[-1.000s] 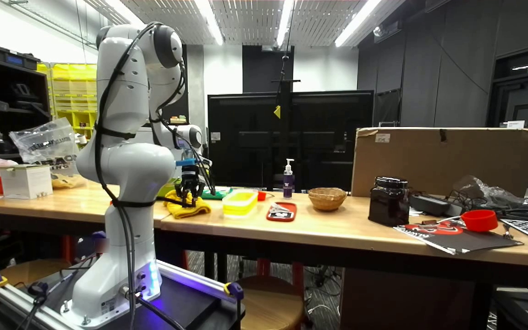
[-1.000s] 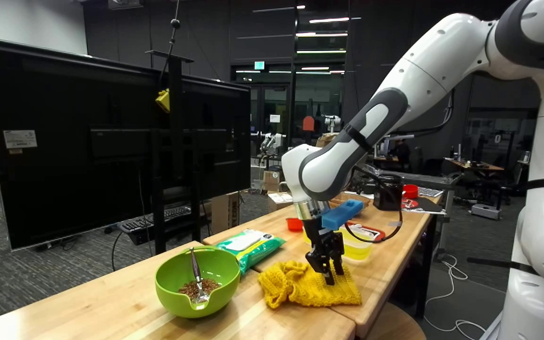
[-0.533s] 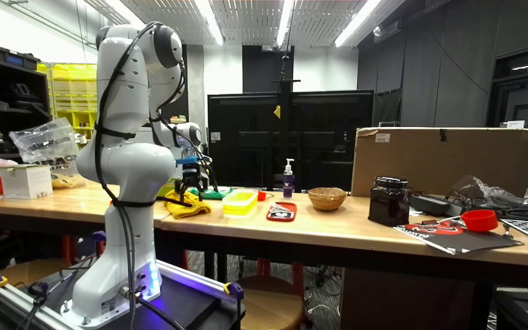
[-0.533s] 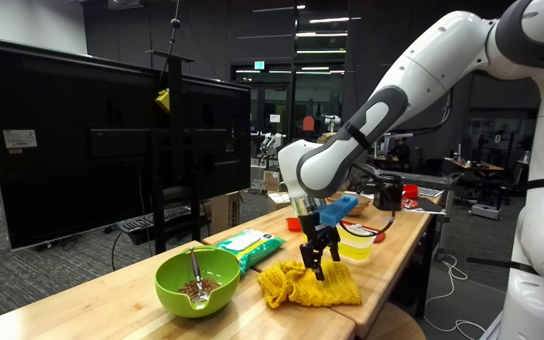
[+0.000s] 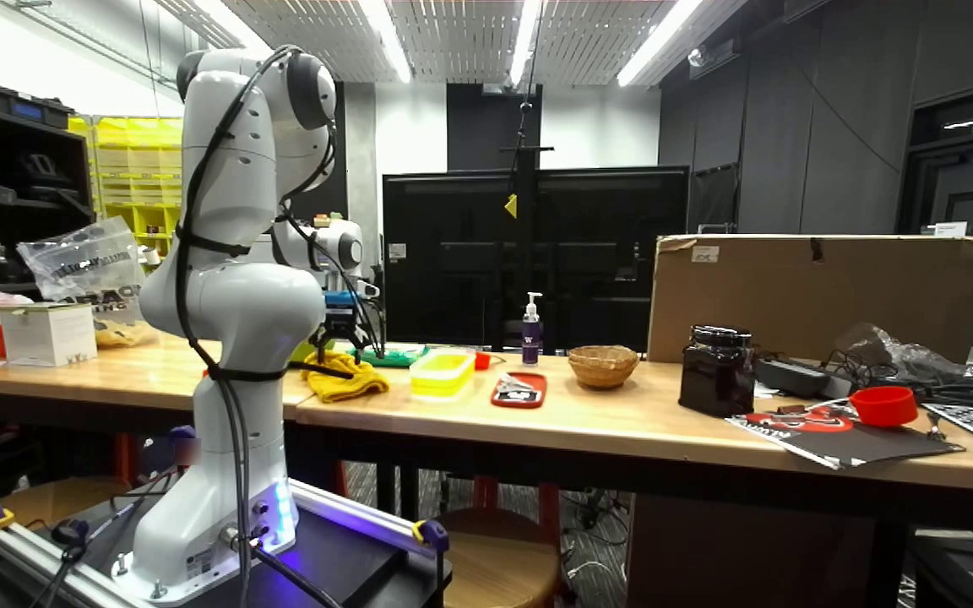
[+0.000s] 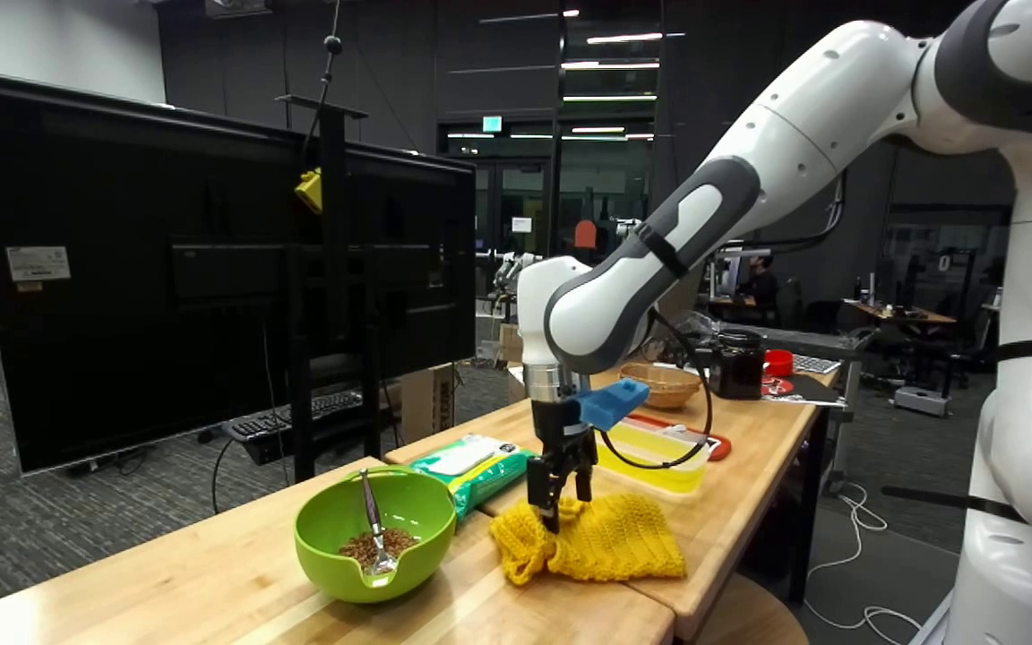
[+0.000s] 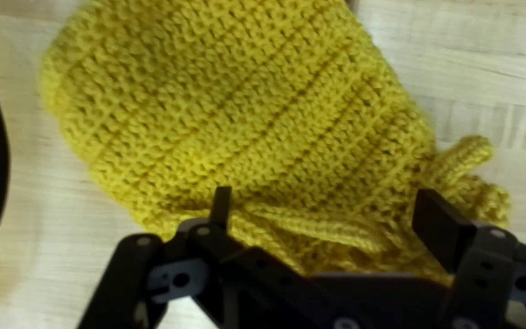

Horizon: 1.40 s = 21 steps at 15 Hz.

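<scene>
Wrist view shows one yellow cloth [image 7: 235, 105], bunched at one end, on the tabletop [image 7: 468, 68]. In an exterior view, one green bowl [image 6: 330, 566] holding one spoon [image 6: 371, 506], one green packet [image 6: 480, 470], one yellow tub [image 6: 679, 482] and one basket [image 6: 670, 394] share it. The end effector [image 7: 324, 203] has its jaws spread wide over the cloth's folds; whether it touches them is unclear.

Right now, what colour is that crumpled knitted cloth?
The knitted cloth is yellow, clearest in the wrist view.
</scene>
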Each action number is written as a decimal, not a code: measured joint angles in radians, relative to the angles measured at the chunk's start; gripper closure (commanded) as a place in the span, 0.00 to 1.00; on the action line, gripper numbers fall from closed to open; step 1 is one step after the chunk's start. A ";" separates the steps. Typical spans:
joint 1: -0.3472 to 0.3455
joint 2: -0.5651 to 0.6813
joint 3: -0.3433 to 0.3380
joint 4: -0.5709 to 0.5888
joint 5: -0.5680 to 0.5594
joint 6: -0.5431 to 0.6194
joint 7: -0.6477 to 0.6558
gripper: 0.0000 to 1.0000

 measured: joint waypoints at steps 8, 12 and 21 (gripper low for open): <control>0.040 0.028 0.048 0.060 0.101 -0.016 -0.079 0.00; 0.055 0.069 0.062 0.118 0.101 -0.041 -0.093 0.00; 0.061 0.165 0.064 0.190 0.099 -0.044 -0.123 0.39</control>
